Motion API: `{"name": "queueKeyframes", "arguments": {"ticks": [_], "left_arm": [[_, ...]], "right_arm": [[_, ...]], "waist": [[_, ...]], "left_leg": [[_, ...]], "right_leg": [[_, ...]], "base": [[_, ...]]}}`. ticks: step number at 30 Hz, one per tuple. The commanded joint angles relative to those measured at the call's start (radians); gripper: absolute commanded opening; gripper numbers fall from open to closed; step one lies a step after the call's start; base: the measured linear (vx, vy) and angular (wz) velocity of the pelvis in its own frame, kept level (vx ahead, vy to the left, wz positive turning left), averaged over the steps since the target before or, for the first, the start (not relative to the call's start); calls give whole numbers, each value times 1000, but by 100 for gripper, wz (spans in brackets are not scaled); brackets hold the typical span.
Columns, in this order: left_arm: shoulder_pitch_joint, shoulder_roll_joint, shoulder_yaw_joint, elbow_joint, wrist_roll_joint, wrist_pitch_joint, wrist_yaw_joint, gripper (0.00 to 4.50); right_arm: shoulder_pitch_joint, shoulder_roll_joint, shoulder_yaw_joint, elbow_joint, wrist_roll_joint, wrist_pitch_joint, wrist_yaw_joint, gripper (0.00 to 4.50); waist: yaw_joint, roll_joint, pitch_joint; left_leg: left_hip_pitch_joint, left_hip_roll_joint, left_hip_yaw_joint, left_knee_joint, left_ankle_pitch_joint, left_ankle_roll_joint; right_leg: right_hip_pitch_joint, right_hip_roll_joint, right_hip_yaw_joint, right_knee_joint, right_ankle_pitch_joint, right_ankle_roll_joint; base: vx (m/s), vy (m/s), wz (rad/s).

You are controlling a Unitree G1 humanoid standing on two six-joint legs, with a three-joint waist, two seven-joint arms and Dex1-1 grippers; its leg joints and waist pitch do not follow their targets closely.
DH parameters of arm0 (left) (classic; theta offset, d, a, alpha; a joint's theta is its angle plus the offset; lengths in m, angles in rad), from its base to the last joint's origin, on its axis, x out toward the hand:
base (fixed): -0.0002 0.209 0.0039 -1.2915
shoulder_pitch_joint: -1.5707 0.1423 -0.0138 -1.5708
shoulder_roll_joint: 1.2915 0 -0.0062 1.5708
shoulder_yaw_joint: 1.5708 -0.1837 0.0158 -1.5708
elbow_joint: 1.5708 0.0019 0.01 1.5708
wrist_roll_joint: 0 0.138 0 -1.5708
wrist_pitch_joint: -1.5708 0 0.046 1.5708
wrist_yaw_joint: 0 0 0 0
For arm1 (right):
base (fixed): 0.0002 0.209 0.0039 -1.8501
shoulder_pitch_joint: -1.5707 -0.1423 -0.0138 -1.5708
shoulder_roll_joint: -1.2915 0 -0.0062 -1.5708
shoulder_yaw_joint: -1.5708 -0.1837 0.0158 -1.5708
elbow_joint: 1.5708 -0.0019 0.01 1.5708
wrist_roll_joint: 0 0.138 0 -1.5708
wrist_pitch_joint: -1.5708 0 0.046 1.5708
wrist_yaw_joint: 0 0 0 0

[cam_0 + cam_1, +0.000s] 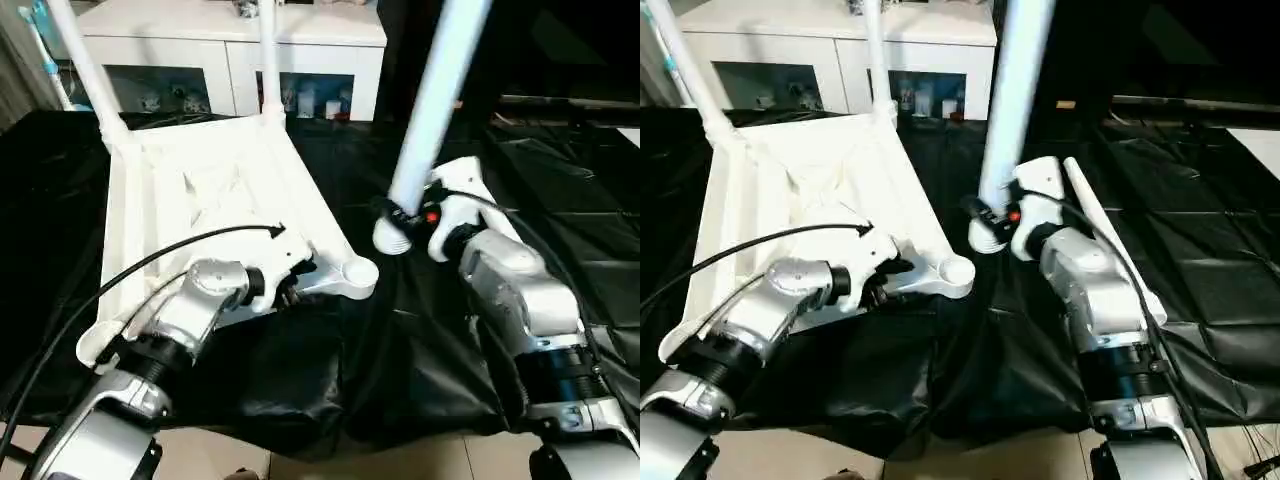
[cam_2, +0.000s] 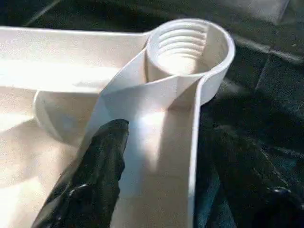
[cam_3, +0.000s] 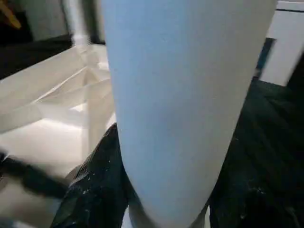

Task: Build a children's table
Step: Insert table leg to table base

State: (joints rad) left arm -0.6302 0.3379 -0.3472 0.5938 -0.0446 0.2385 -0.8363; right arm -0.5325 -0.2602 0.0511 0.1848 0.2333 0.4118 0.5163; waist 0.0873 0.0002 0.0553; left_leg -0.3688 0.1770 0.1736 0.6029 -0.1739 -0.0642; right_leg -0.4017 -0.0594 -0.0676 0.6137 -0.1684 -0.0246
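The right tool [image 1: 398, 218] is clenched on a long white leg [image 1: 432, 95] near its lower end, holding it nearly upright, its top leaning slightly toward the tabletop's far edge. That lower end hangs just above the black-draped tabletop [image 1: 560, 200], a little to the right of the empty corner socket [image 1: 357, 272]. The left tool [image 1: 290, 282] straddles the rim of the upturned children's table [image 1: 210, 190] just beside that socket, one finger [image 2: 102, 166] inside the wall and the other outside; whether it already pinches the rim I cannot tell. The table lies underside up on the tabletop's left side, with two legs already standing in its far sockets. The coming move likely turns on bringing the leg's end leftward over the threaded socket, axis kept vertical; the right arm carries it, the left steadies.
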Motion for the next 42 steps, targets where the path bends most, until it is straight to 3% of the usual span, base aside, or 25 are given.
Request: {"name": "queueKeyframes", "arguments": {"ticks": [1, 9, 14, 19, 27, 34, 42], "left_arm": [[3, 11, 10, 6, 9, 21, -9, 276], [20, 31, 8, -39, 9, 55, -45, 211], [42, 44, -5, -76, 13, 80, -71, 160], [40, 35, -4, -61, 25, 78, -76, 121], [41, 27, -14, -49, 36, 82, -89, 74], [78, 36, -58, -53, 64, 67, -139, 13], [114, 36, -49, -107, 49, 66, -154, 0]], "right_arm": [[15, -7, 2, -40, 16, 9, 26, 186], [24, -27, 4, -47, 29, 15, 73, 186], [22, -24, 1, -40, 23, 13, 73, 186], [18, -22, -1, -36, 18, 14, 76, 186], [17, -21, -1, -34, 17, 16, 79, 186], [25, -16, 4, -29, 32, 50, 97, 186], [44, -26, 29, -43, 52, 97, 148, 186]], "waist": [[2, 9, -71], [1, 4, -71], [0, 7, -71], [0, 5, -68], [0, 6, -68], [0, 6, -67], [0, 1, -70]], "left_leg": [[14, 47, -20, -72, -230, 2], [14, 48, -19, -73, -226, 5], [13, 50, -20, -73, -225, 6], [15, 48, -20, -75, -244, 3], [15, 48, -20, -75, -242, 3], [16, 49, -21, -78, -259, 0], [13, 49, -17, -75, -214, 19]], "right_leg": [[53, -85, 53, -77, -249, -164], [53, -85, 53, -77, -245, -172], [51, -86, 53, -76, -245, -177], [49, -86, 52, -82, -290, -162], [49, -86, 53, -82, -279, -163], [49, -88, 54, -85, -309, -156], [52, -87, 55, -79, -253, -174]], "base": [[0, 0, 0], [0, 0, 0], [0, 0, 0], [0, 0, 0], [0, 0, 0], [0, 0, 0], [0, 0, 0]]}}
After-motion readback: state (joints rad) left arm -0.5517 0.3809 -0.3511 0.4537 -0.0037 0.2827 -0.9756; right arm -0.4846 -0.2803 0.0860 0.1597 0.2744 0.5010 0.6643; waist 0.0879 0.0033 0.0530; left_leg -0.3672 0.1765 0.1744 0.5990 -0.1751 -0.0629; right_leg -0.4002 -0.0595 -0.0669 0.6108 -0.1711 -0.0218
